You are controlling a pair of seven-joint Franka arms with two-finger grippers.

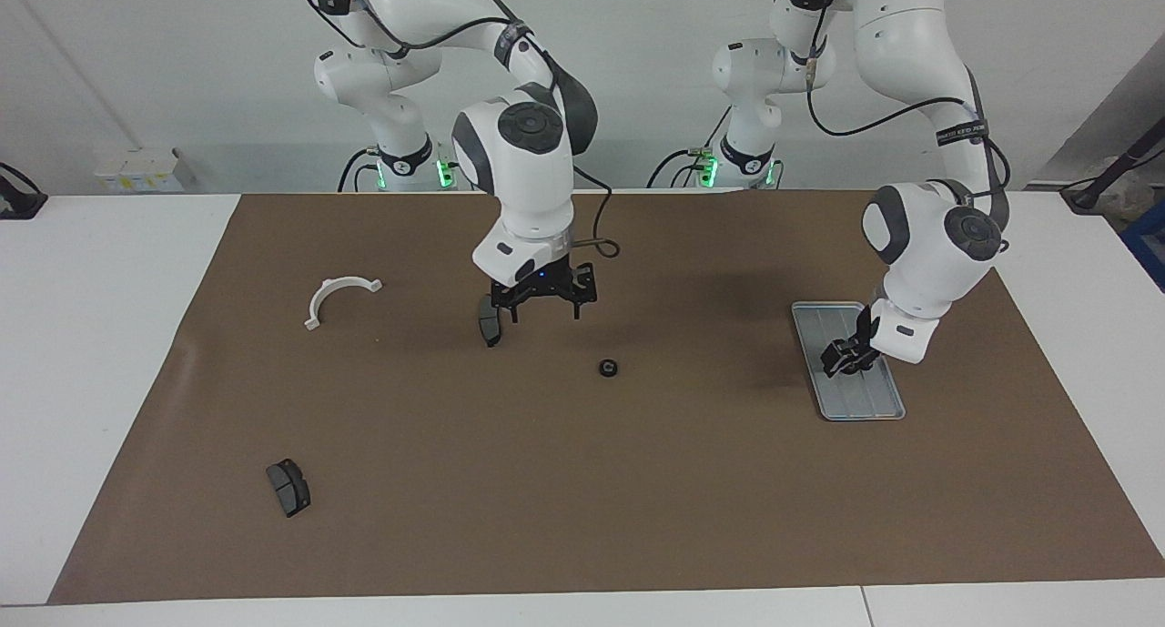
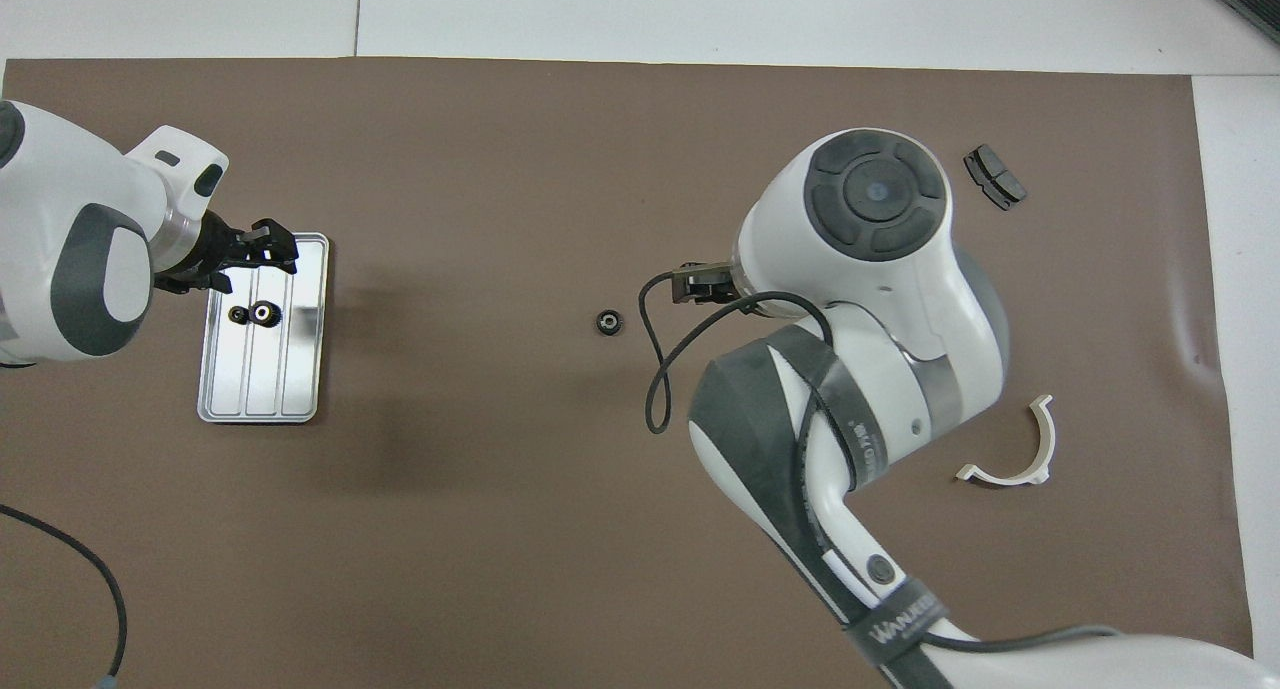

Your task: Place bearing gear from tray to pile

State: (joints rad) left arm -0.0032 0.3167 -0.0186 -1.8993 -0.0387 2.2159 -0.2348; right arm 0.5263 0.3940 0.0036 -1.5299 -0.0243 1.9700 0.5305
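Two small black bearing gears (image 2: 264, 314) lie side by side on the silver tray (image 2: 300, 389), toward the left arm's end of the brown mat. My left gripper (image 2: 268, 250) hangs over the tray (image 1: 871, 401), fingers apart and holding nothing; in the facing view it (image 1: 845, 361) hides the gears. The pile is scattered: one gear (image 1: 608, 368) mid-mat, two dark brake pads (image 1: 489, 324) (image 1: 288, 487) and a white half-ring bracket (image 1: 339, 297). My right gripper (image 1: 544, 315) is open over the mat, between the nearer brake pad and the loose gear (image 2: 608, 321).
The right arm's elbow covers the nearer brake pad in the overhead view. There the other brake pad (image 2: 994, 176) lies at the mat's corner farthest from the robots, and the bracket (image 2: 1015, 449) lies nearer to them. White tabletop surrounds the mat.
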